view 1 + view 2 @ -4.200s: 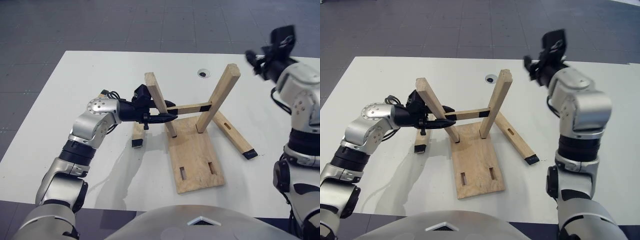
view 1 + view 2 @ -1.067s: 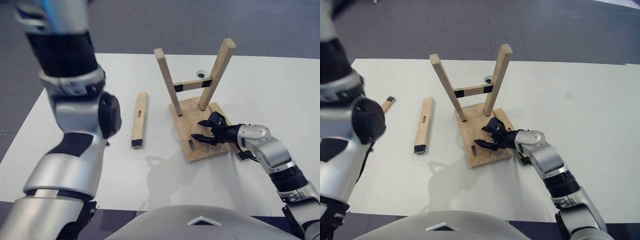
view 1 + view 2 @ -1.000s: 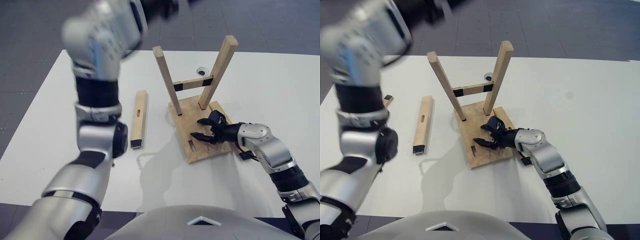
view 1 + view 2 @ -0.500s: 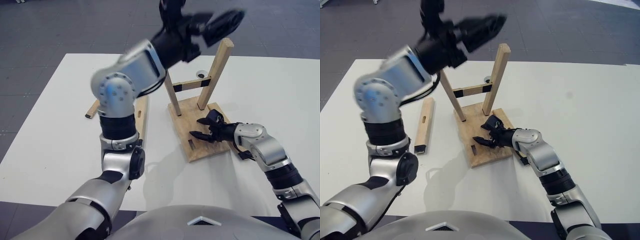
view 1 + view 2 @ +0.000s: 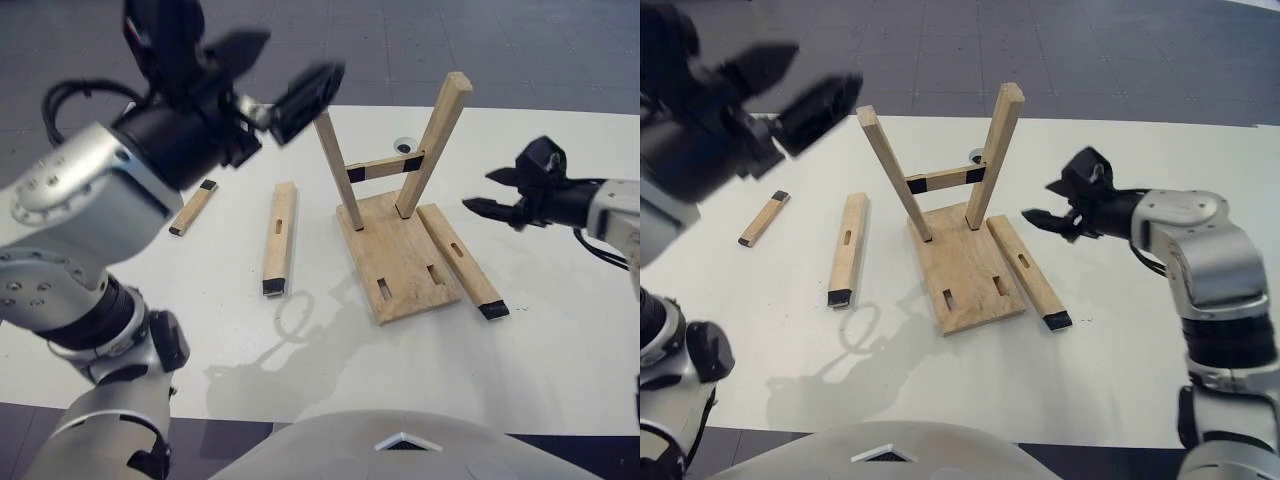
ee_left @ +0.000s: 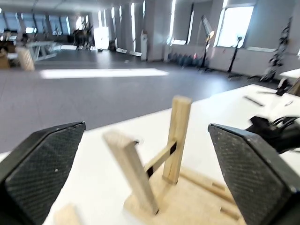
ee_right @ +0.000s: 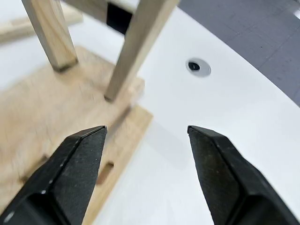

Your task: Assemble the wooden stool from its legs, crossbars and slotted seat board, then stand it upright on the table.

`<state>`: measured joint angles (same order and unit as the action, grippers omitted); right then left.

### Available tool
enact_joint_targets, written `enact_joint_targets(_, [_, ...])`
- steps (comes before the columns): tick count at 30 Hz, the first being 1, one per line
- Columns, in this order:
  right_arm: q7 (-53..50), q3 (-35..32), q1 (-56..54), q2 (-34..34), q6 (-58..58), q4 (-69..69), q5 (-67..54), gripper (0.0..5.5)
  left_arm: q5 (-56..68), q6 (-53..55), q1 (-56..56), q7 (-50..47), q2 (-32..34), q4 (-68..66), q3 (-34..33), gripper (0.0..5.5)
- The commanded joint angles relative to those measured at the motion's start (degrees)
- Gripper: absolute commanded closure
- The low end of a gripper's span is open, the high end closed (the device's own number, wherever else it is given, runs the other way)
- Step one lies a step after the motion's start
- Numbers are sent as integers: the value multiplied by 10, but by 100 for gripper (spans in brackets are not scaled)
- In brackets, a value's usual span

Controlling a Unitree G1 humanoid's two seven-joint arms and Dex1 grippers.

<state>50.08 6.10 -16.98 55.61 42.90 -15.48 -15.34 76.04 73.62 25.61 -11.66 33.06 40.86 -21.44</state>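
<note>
Wooden seat board [image 5: 405,275] held two legs [image 5: 337,170], one crossbar [image 5: 385,168]; loose legs [image 5: 278,235], spare crossbar [image 5: 193,210] lay unfitted. Left gripper [image 5: 300,55], right gripper [image 5: 478,190] gaped empty.

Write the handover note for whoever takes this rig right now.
Left gripper: open, empty, raised high on the left.
Right gripper: open, empty, hovering to the right of the stool parts.
Seat board lies flat on the table. Two upright legs stand at its far end, joined by a fitted crossbar.
Loose: left leg lying left of the board, right leg lying beside its right edge, spare crossbar farther left.
Done: first leg pair fitted.
Left: fit the loose legs and spare crossbar at the near slots, then stand the stool upright.
</note>
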Motion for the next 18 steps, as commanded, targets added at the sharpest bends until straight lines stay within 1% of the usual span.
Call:
enact_joint_targets(1, [45, 35, 55, 60, -67, -21, 48, 230, -102, -3, -145, 1, 35, -2, 44, 65])
enact_joint_targets(4, [44, 39, 75, 55, -84, -24, 64, 230, -163, -38, -190, 14, 24, -23, 61, 65])
enact_joint_targets(9, [28, 60, 82, 23, -77, -40, 80, 230, -254, -80, -250, 38, 12, -36, 126, 65])
enact_joint_targets(13, [10, 87, 107, 0, -80, -38, 104, 230, -296, -100, -259, 56, -7, -46, 156, 65])
enact_joint_targets(18, [-8, 121, 143, -11, -108, -31, 146, 230, -323, -99, -255, 73, -24, -44, 167, 65])
